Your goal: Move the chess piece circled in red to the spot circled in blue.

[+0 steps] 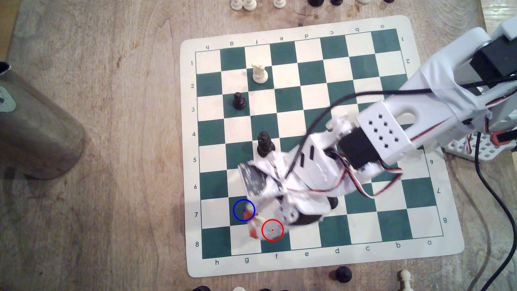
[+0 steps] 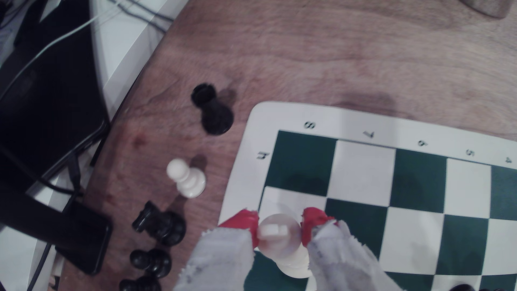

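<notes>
One cream chess piece [image 2: 277,237] clenched between two red-tipped jaws, beside one blue-ringed spot [image 1: 243,210], several other pieces on the board [image 1: 313,71].

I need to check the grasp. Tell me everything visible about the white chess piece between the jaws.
The chess piece is cream-white, smooth plastic by its look, with a rounded head and a wide round base. The wrist view shows it from above, a pale raised cross on the head. The gripper has its red-tipped, cloth-wrapped jaws against opposite sides of the head. The piece looks slightly tilted, over the board's corner near the g and f files; whether its base touches the board cannot be told.
</notes>
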You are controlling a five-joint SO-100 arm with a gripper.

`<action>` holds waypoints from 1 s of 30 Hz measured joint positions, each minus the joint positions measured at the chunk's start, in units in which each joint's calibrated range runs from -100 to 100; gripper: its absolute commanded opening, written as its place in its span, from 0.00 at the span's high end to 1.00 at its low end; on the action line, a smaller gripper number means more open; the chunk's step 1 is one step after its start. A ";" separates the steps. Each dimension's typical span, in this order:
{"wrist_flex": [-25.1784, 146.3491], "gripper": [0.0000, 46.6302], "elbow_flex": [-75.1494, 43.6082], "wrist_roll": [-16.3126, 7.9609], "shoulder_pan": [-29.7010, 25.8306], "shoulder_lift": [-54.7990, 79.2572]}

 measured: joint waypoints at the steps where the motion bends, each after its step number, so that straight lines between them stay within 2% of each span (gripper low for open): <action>1: 0.00 0.99 -0.54 0.00 0.37 0.50; 12: -5.82 0.99 -4.16 -0.10 4.42 10.89; 24: -6.37 0.99 -4.79 -0.24 5.16 11.73; 29: -4.38 0.58 -4.88 0.10 5.16 11.73; 30: -2.07 0.56 -5.60 0.44 5.09 11.65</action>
